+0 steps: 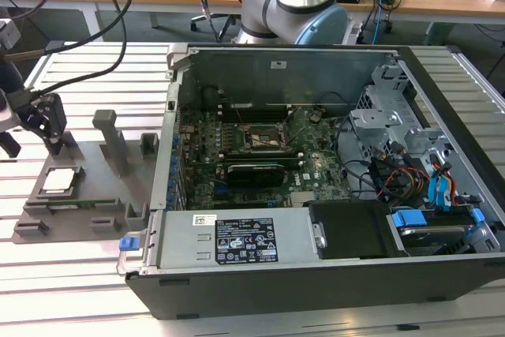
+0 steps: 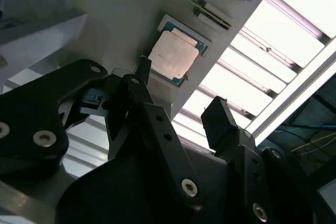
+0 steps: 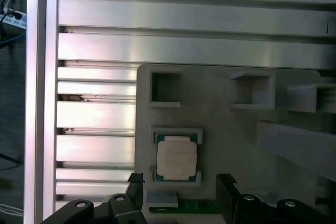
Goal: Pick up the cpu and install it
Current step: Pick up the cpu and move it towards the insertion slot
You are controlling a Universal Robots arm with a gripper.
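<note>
Hovering with one hand (image 3: 180,179), fingers spread and empty, over one cpu (image 3: 177,157) seated in one grey tray (image 3: 231,145) on the counter (image 3: 94,51), at the exterior view's left of one open computer case (image 1: 260,69).

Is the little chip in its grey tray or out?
In: the cpu lies flat in the tray's recess; the open gripper hovers above it.

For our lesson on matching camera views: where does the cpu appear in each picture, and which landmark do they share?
Exterior view: cpu on the grey tray, at the exterior view's left.
First wrist view: cpu in its tray recess, just beyond the open jaws.
Second wrist view: cpu in the same recess.
Shared landmark: the grey tray.
</note>
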